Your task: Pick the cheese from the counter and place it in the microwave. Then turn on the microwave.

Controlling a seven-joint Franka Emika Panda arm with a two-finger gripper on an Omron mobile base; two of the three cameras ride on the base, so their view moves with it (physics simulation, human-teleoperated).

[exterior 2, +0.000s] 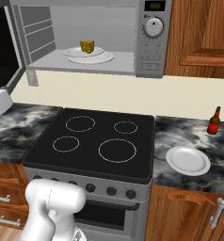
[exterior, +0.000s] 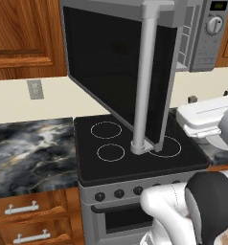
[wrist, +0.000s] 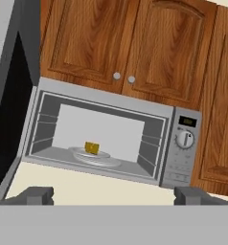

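One step of the task looks done: the cheese [exterior 2: 87, 46] sits on the glass turntable plate [exterior 2: 90, 57] inside the microwave [exterior 2: 149, 42], well off the surface [exterior 2: 20, 123]. The microwave door [exterior: 113, 72] hangs wide open, swung out over the stovetop [exterior 2: 92, 141]. The pincer [wrist: 113, 195] is empty, its two tips spread wide apart, and it looks back at the open cavity from some way off.

What remains, as I judge it, is shutting the door and starting the oven with the round white knob [exterior 2: 153, 27]. The main risk is the door: it stands far out, and the arm has to get behind its outer edge or the long bar handle [exterior: 145, 81] to push it closed. A push that lands on the glass near the hinge may not move it, and a swing that stops short would leave it ajar. The knob is small and sits close beside the door's closing edge, so a wide-spread pincer could clip the door frame or slip off the knob. The brown bottle [exterior 2: 214, 121] and white plate [exterior 2: 188, 160] stand well clear on the right.

As for writing, the green display [exterior 2: 155, 6] above the knob shows digits too small to read, and the bottle's red label is illegible.
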